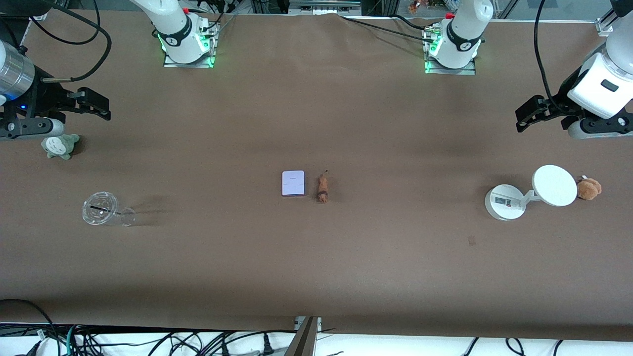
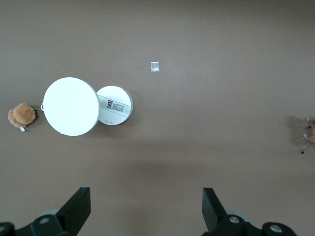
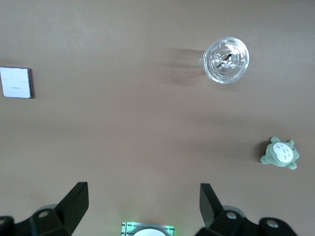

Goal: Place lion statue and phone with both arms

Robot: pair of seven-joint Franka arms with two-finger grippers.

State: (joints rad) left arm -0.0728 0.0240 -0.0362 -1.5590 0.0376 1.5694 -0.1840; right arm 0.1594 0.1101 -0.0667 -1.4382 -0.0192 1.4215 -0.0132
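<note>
Well apart from my claws, phone [image 1: 293,183] and lion [image 1: 323,188] lie touching nothing. Left claw [image 1: 525,116] and right claw [image 1: 95,103] hang wide open, empty. I should straddle each squarely, lion narrowly.

- The lion statue [image 2: 309,135] is cut off at the left wrist view's 3 o'clock edge; only part of it shows.
- The phone [image 3: 16,82] is clipped at the right wrist view's 9 o'clock edge.
- The brown plush toy [image 1: 589,188] is right beside the scale [image 1: 555,185] (next to its round platform).
- The scale's label is too small to read.
</note>
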